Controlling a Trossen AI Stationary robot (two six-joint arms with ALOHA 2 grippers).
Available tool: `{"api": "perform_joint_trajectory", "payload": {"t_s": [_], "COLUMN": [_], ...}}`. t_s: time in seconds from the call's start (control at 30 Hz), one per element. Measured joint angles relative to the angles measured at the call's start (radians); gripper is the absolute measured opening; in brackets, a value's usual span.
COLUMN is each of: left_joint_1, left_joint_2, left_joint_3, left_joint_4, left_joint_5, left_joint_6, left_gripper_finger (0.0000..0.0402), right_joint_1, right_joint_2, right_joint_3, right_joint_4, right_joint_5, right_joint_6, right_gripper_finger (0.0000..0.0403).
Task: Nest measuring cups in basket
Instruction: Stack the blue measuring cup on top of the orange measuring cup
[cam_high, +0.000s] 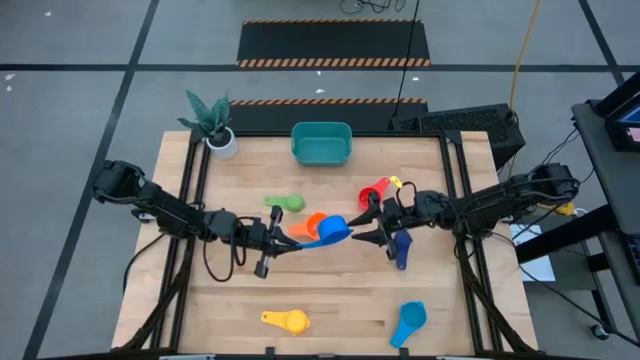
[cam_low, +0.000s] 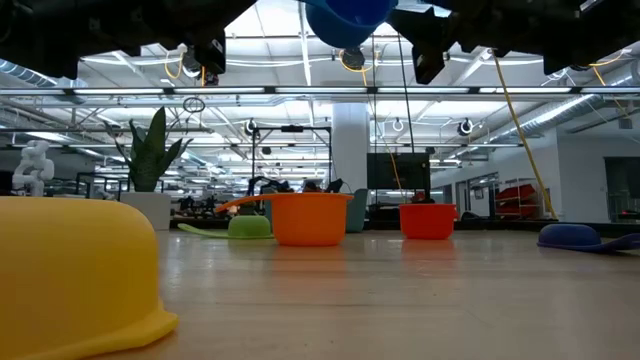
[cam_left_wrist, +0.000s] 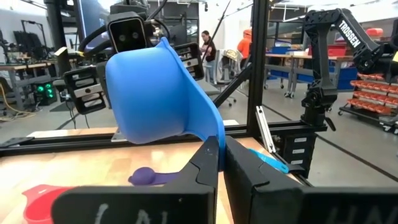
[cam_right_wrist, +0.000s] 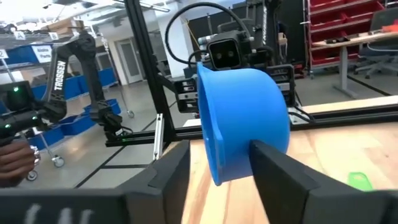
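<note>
Your left end effector pinched the blue cup by its handle, aloft mid-worktop. The right end effector stood wide around its bowl. Handover step, I judged; next, close right, release left.

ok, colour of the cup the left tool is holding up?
Blue. The cup, pinched by its handle in the left tool, shows best in the left wrist view.

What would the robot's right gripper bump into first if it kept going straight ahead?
Most likely the blue cup, held up by the left gripper. It sits right between the right gripper's open jaws already.
</note>
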Motion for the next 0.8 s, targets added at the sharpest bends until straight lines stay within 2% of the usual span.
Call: {"api": "perform_joint_trajectory", "payload": {"t_s": [0.17,0.33,0.63,0.8], "left_joint_1": [0.007,0.007,-0.022,-0.045], "left_joint_2": [0.0,0.0,-0.024,-0.125], "left_joint_3": [0.0,0.0,0.0,0.0], "left_joint_4": [0.0,0.0,-0.014,-0.141], "left_joint_5": [0.022,0.004,-0.178,-0.278], "left_joint_6": [0.0,0.006,0.107,0.147], "left_gripper_finger": [0.0007,0.0042,0.0133,0.0174], "right_joint_1": [0.0,-0.001,-0.001,-0.024], "right_joint_2": [0.0,0.0,-0.016,-0.032], "right_joint_3": [0.0,0.0,0.0,0.0], "right_joint_4": [0.004,0.003,-0.002,-0.024], "right_joint_5": [0.001,-0.003,-0.013,-0.014], "right_joint_6": [0.004,-0.027,-0.021,0.088], "right_gripper_finger": [0.0077,0.0008,0.0003,0.0001]}}
